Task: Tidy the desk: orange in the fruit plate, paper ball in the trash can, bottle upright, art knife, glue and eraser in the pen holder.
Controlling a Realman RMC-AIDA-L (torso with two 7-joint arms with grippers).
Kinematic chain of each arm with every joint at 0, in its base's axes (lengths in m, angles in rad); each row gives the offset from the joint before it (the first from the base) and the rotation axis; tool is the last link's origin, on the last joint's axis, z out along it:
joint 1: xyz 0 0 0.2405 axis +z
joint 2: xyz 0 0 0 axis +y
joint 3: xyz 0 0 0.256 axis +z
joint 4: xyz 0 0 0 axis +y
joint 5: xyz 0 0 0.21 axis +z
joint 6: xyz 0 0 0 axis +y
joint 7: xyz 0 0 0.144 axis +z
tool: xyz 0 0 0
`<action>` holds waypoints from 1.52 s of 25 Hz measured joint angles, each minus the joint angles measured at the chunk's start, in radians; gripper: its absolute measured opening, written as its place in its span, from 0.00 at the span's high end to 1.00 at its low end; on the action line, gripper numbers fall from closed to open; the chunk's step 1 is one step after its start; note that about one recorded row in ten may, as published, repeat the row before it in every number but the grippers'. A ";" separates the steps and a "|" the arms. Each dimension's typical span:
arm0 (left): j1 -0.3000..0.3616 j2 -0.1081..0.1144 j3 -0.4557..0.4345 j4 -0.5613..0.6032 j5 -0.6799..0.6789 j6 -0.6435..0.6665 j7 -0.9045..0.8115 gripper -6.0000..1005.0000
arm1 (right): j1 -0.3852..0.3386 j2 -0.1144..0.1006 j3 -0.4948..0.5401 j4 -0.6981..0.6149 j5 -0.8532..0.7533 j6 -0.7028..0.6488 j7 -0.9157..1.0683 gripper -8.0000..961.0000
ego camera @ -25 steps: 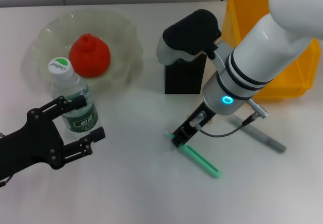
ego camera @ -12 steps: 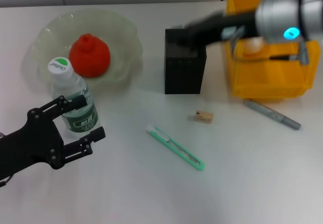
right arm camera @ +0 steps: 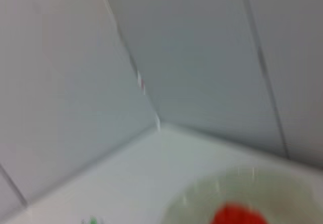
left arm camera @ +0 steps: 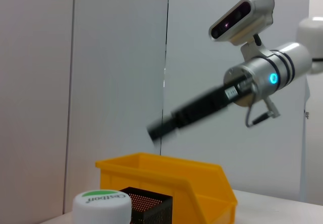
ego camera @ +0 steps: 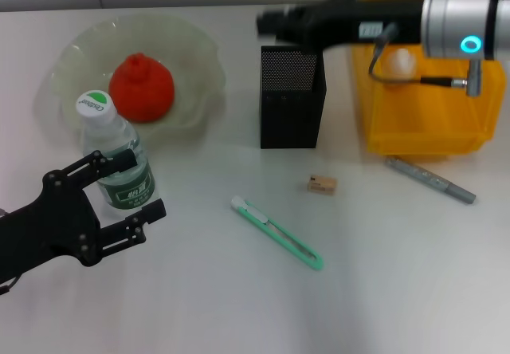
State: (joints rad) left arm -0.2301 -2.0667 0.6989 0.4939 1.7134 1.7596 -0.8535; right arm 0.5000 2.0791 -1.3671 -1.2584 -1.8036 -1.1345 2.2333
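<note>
Overhead, right gripper (ego camera: pixel 269 21) fingers unreadable above pen holder (ego camera: pixel 292 107), left gripper (ego camera: pixel 127 186) open beside bottle (ego camera: pixel 115 159).

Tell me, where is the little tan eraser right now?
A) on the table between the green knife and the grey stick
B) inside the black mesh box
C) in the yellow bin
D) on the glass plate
A: the eraser lies on the table, between the art knife and the glue.

Table layout
Red-orange round orange (ego camera: pixel 141 88) in translucent scalloped glass fruit plate (ego camera: pixel 195 51); clear plastic bottle (ego camera: pixel 116 163) upright before it; black mesh pen holder (ego camera: pixel 292 97) left of yellow plastic trash can (ego camera: pixel 422 127).
</note>
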 joint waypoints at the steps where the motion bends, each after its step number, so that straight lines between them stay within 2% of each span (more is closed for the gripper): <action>1: 0.000 0.000 0.000 0.000 0.000 0.000 0.000 0.22 | 0.001 0.000 -0.017 -0.028 -0.064 -0.012 0.060 0.88; 4: 0.000 0.001 -0.001 0.000 0.000 0.002 0.000 0.22 | 0.004 0.002 -0.119 -0.161 -0.352 -0.097 0.304 0.85; 5: 0.000 0.001 -0.002 0.000 0.000 0.003 0.000 0.22 | 0.004 0.002 -0.119 -0.161 -0.352 -0.097 0.304 0.82; 6: 0.002 0.002 -0.002 0.001 0.000 0.005 -0.001 0.22 | 0.014 0.003 -0.153 -0.199 -0.429 -0.165 0.378 0.80; 11: 0.006 0.002 0.001 0.006 0.000 0.007 -0.001 0.22 | 0.048 0.003 -0.196 -0.211 -0.493 -0.264 0.456 0.66; 13: 0.007 0.002 0.002 0.007 0.000 0.007 -0.001 0.22 | 0.071 0.004 -0.234 -0.201 -0.541 -0.290 0.496 0.62; 14: 0.008 0.002 0.002 0.007 0.000 0.007 -0.001 0.22 | 0.099 0.005 -0.286 -0.183 -0.590 -0.300 0.534 0.61; 18: 0.010 0.003 0.003 0.008 0.000 0.007 -0.001 0.22 | 0.140 0.007 -0.355 -0.146 -0.617 -0.300 0.574 0.57; 21: 0.010 0.003 0.004 0.008 0.000 0.008 -0.001 0.22 | 0.190 0.009 -0.414 -0.089 -0.625 -0.289 0.610 0.57; 26: 0.012 0.004 0.004 0.008 0.000 0.008 -0.001 0.22 | 0.232 0.011 -0.465 -0.036 -0.634 -0.252 0.638 0.57; 38: 0.014 0.004 0.000 0.008 0.000 0.009 -0.001 0.22 | 0.272 0.013 -0.544 0.039 -0.633 -0.144 0.641 0.57</action>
State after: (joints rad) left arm -0.2162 -2.0628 0.6992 0.5017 1.7135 1.7683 -0.8545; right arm 0.7724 2.0923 -1.9113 -1.2197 -2.4367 -1.2788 2.8745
